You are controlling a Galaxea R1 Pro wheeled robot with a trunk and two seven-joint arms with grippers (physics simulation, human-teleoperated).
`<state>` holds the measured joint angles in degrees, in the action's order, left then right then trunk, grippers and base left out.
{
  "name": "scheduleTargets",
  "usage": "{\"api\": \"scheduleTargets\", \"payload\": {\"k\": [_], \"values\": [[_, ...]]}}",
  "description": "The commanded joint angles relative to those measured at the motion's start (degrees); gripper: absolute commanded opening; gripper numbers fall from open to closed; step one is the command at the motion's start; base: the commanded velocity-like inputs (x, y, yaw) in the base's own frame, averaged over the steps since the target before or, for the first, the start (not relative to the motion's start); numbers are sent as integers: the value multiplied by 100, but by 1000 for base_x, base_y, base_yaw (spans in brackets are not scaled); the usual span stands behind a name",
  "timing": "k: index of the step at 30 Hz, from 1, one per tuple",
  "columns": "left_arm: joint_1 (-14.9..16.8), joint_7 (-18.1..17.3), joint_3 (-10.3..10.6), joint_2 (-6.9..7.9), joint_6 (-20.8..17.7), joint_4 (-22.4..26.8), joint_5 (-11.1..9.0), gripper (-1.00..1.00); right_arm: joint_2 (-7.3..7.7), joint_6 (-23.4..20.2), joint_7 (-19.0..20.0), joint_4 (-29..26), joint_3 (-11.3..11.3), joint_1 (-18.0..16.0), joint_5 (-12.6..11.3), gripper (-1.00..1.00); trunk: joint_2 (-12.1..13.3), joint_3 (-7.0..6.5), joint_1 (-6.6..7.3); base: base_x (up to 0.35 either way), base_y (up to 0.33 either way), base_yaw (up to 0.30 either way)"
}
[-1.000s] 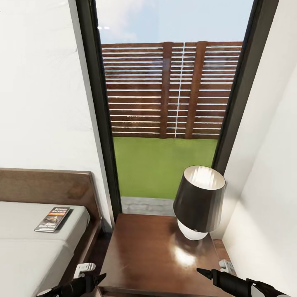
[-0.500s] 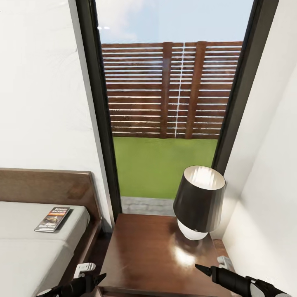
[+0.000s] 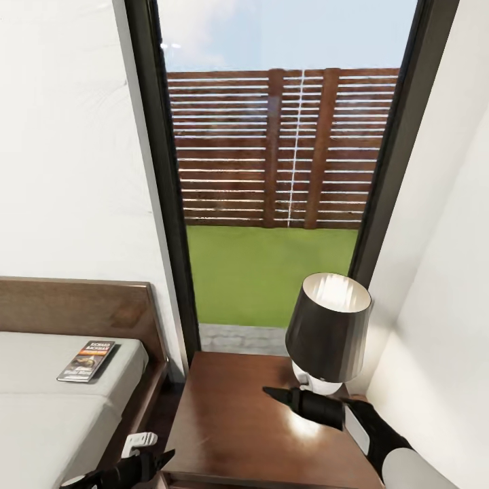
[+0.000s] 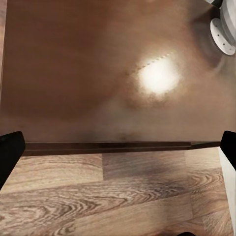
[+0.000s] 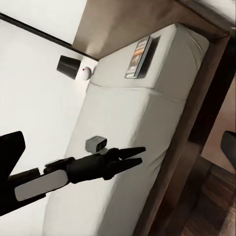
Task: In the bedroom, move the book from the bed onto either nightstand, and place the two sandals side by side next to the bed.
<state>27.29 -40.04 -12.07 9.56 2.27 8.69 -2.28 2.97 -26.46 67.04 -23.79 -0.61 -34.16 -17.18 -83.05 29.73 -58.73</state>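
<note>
While the book (image 3: 86, 360) lies unmoved on the bed (image 3: 41, 407) | right gripper (image 3: 277, 394) swung over nightstand (image 3: 231, 421); jaws wide open | left gripper (image 3: 163, 458) unchanged, jaws wide open

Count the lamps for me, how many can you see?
2. One black-shaded lamp with a white base stands on the glossy dark brown wooden nightstand; another sits beyond the bed's far side. More may be hidden.
</note>
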Motion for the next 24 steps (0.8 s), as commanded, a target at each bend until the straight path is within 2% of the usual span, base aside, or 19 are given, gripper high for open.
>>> {"api": "scheduleTargets", "payload": {"k": [1, 7, 11, 14, 16, 19, 22, 23, 24], "values": [[5, -17, 6, 2, 19, -8, -24, 100, -9, -65, 11, -31, -7, -3, -22, 100, -3, 6, 0, 0, 0, 0], [5, -26, -11, 8, 9, 26, -51, 100, -61, -68, -56, -53, -18, -3, -38, 100, -3, 6, 0, 0, 0, 0], [6, -147, -26, 20, -43, 274, -81, 100, -146, -46, -358, -41, -14, -3, -41, 100, -3, 6, 0, 0, 0, 0], [10, -400, -32, 31, -299, 758, -101, 100, -170, -38, -476, -35, -11, -3, -37, 100, -3, 6, 0, 0, 0, 0], [12, -672, -50, 56, -827, 1297, -132, 100, -178, -36, -510, -36, -10, -3, -33, 100, -3, 6, 0, 0, 0, 0], [13, -980, -162, 123, -1634, 2217, -439, 100, -181, -35, -528, -36, -10, -3, -31, 100, -3, 6, 0, 0, 0, 0], [16, -1064, -267, 186, -2164, 2879, -1000, 100, -182, -34, -532, -37, -10, -3, -31, 100, -3, 6, 0, 0, 0, 0], [15, -1075, -284, 250, -2295, 2998, -1176, 100, -182, -34, -533, -35, -10, -3, -31, 100, -3, 6, 0, 0, 0, 0], [16, -1082, -317, 403, -2430, 3099, -1434, 100, -182, -34, -534, -35, -10, -3, -31, 100, -3, 6, 0, 0, 0, 0]]}}
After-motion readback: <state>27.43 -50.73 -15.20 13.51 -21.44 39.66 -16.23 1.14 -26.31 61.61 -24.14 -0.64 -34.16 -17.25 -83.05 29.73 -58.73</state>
